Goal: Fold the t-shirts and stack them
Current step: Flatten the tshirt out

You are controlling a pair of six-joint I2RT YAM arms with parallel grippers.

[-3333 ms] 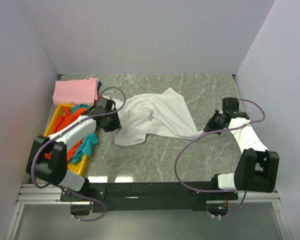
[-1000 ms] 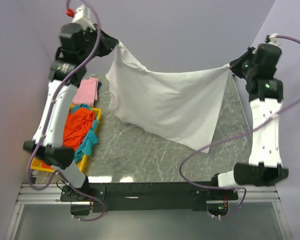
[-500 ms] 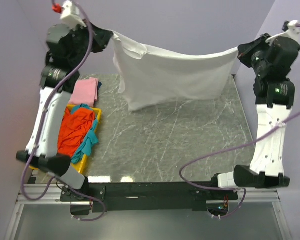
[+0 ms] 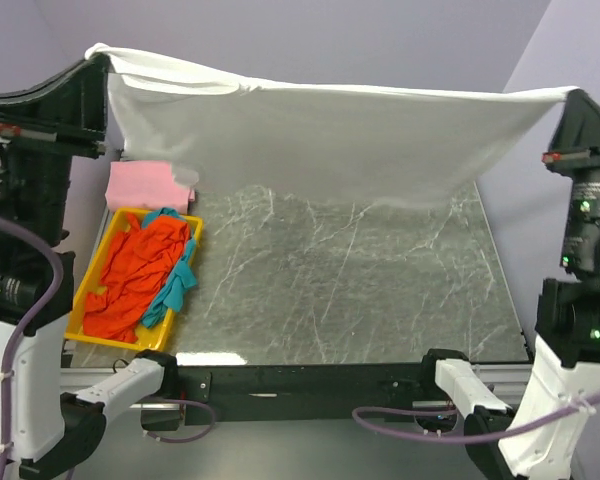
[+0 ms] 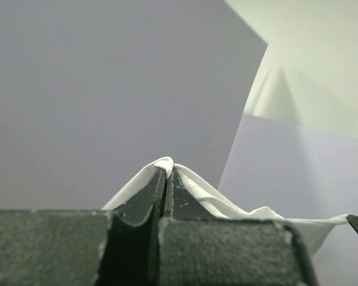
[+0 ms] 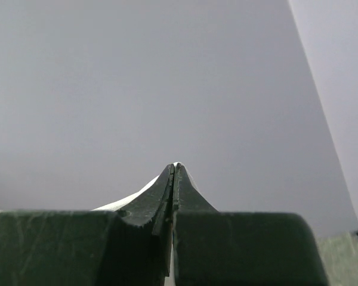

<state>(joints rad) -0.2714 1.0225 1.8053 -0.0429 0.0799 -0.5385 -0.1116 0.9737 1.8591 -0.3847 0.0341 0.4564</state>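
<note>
Both arms are raised high w/ the white t-shirt (image 4: 330, 140) stretched wide btw. them above the tabletop (image 4: 360, 290). The left gripper (image 4: 98, 55) pinches one top corner of the shirt. In the left wrist view its fingers are pressed together on a fold of white cloth that pokes out at the tips. The right gripper (image 4: 572, 95) pinches the opposite corner, and the right wrist view shows its fingers tight together w/ a sliver of white at the tips. The shirt's top edge runs almost taut arm to arm and the rest hangs like a sheet. We can't tell if the hem touches anything. On the left, the pink t-shirt (image 4: 140, 185) lies folded at the far side, just beyond the yellow tray (image 4: 120, 341). The tray holds the orange-red t-shirt (image 4: 135, 270) and the teal t-shirt (image 4: 180, 283), both crumpled.
</note>
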